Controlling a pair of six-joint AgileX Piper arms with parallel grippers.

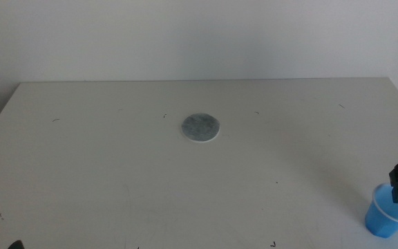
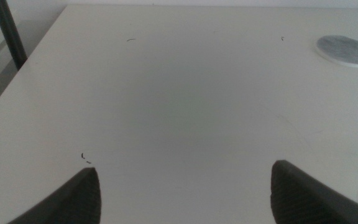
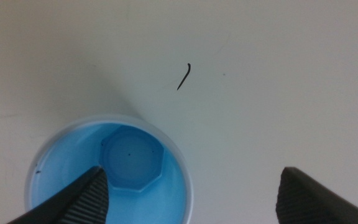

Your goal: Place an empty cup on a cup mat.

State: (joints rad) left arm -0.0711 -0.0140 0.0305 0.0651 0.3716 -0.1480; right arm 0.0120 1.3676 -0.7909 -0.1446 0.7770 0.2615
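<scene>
Cup (image 1: 390, 214) stands upright on tabletop (image 1: 116, 173), near right corner, well apart from mat (image 1: 200, 127) at centre. Right gripper (image 3: 188, 199) right above it, jaws spread, one inside the rim, one outside. Left gripper (image 2: 185, 193) waits spread over bare tabletop.

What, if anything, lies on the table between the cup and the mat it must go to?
Nothing visible. The cup stands upright at the table's near right corner under the open right gripper; the mat lies mid-table, with only bare tabletop between them.
</scene>
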